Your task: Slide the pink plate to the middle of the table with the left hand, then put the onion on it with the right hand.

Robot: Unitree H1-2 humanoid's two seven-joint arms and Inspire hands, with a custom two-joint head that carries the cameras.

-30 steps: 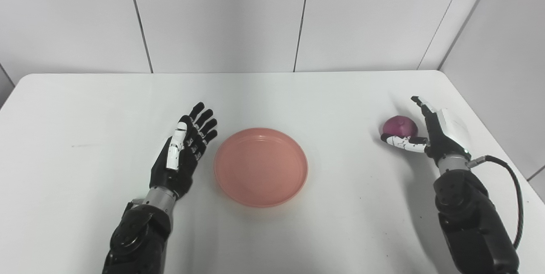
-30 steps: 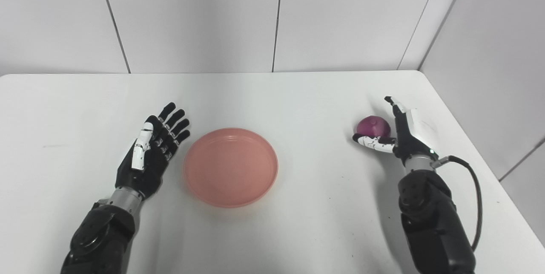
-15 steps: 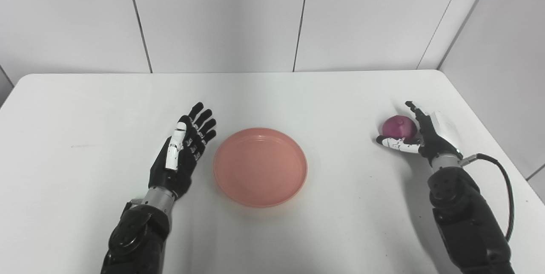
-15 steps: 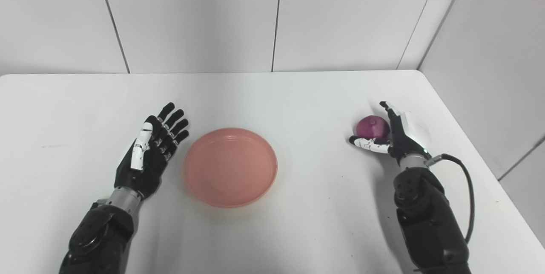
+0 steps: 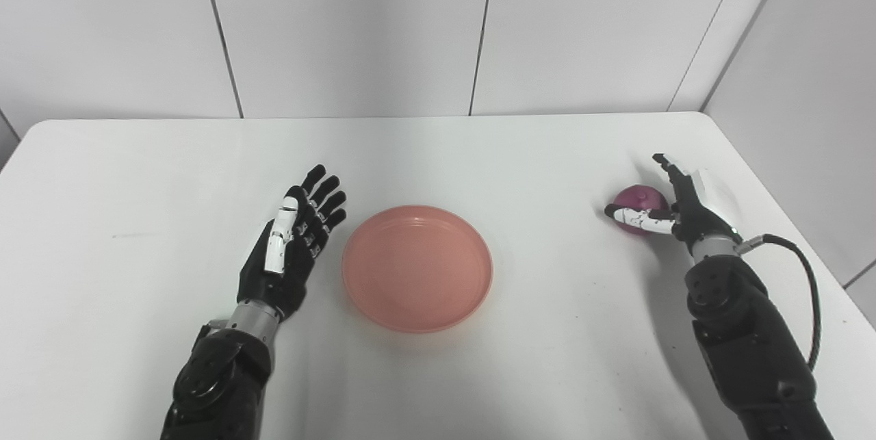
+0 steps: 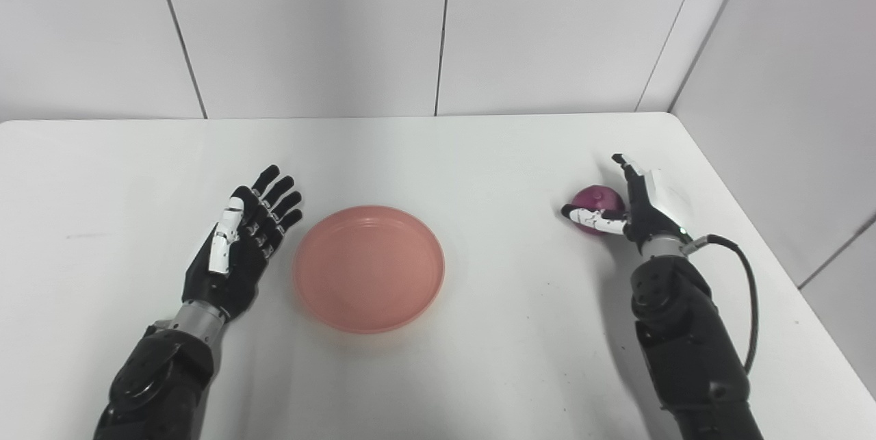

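Observation:
The round pink plate (image 5: pixel 417 267) lies empty near the middle of the white table. My left hand (image 5: pixel 294 248) rests just left of its rim, open, fingers spread and pointing away, not touching the plate. At the right side sits the purple onion (image 5: pixel 640 198) on the table. My right hand (image 5: pixel 684 204) is open around it. The thumb crosses the onion's near side, and the fingers (image 6: pixel 633 170) stand straight up just right of it, not curled over. The lower part of the onion is hidden behind the thumb.
The table's right edge (image 5: pixel 787 221) runs close behind the right hand, and a black cable (image 5: pixel 807 276) loops from the right wrist. White wall panels stand behind the far edge (image 5: pixel 438 116).
My right hand has moved a little farther in, so its thumb now lies across the onion's front instead of below it. The left hand and the plate have stayed put.

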